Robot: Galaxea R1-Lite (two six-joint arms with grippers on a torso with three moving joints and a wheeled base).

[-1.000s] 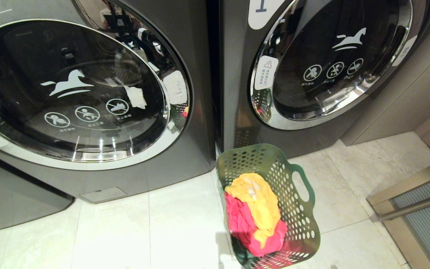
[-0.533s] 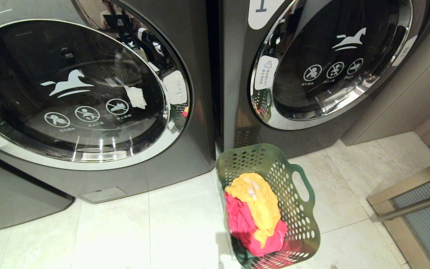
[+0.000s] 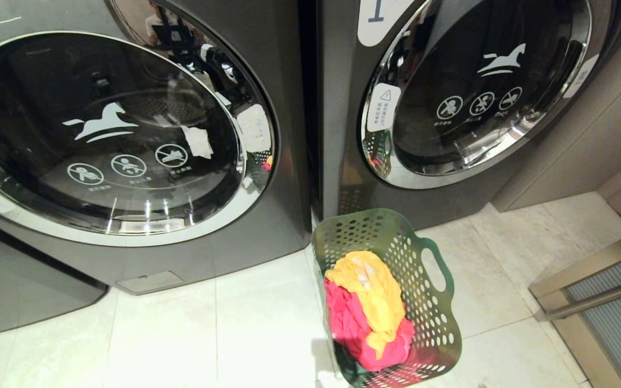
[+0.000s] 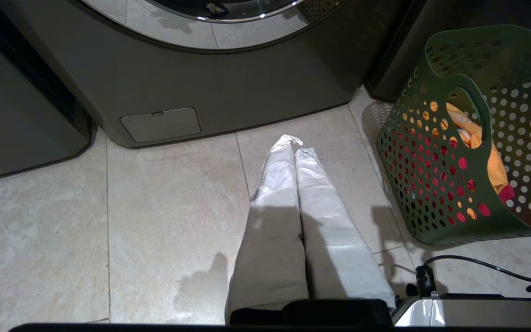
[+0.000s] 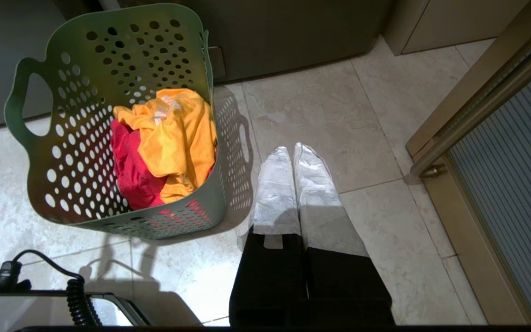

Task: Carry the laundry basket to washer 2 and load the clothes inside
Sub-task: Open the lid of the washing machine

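The laundry basket [image 3: 391,302] was seen standing on the floor, at about five o'clock in the head view, just in front of the gap between two dark washers. The clothes [image 3: 370,307] were all inside it: a yellow garment lay on top of a pink-red one (no jeans could be made out). Nothing had been loaded yet.

The washer at two o'clock [image 3: 450,97] was marked with a white label [image 3: 378,19] showing a big "1", so it was judged not to be the right one. The washer at ten o'clock [image 3: 127,151] was taken to be washer 2, though no number could be read on it. Its door [image 3: 105,134] was shut. A white horse mark and three round warning signs were printed on each glass door, with small writing too tiny to be read.

The left gripper [image 4: 295,145] and the right gripper [image 5: 288,152] were held closed above the floor tiles, with nothing in them. The door had yet to be opened and the clothes moved in.
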